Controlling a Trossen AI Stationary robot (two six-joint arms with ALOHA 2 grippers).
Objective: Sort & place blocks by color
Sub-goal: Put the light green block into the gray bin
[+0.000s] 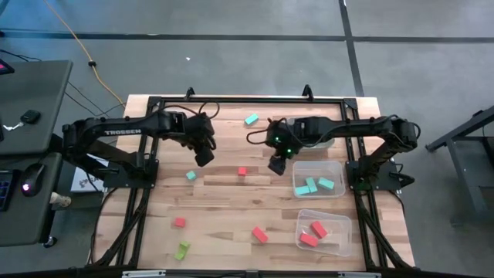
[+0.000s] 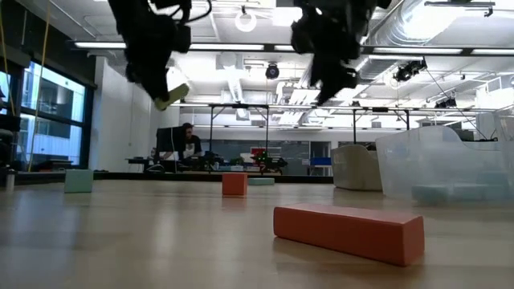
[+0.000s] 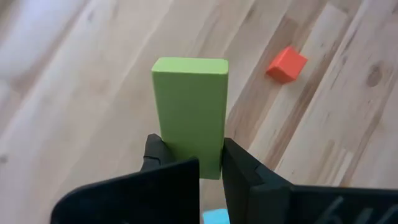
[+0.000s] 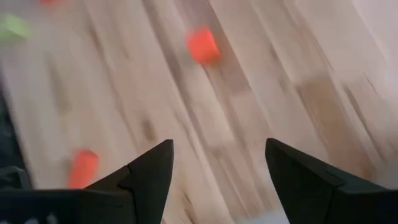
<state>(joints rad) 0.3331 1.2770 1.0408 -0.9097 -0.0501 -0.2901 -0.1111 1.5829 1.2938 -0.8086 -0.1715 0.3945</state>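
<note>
Left gripper (image 3: 191, 163) is up off the bench (image 1: 224, 208), jaws pinching a green bar (image 3: 190, 112) that sticks out past the tips; a red cube (image 3: 286, 64) lies on the wood well beyond them. Right gripper (image 4: 217, 165) hangs with jaws spread and empty, the same red cube (image 4: 203, 45) out ahead, a red bar (image 4: 83, 167) off to one side.

Surroundings of the wooden table (image 1: 231, 208).
Three clear bins (image 1: 318, 179) rest on its right side; a seated person (image 2: 188, 144) works beyond it.
</note>
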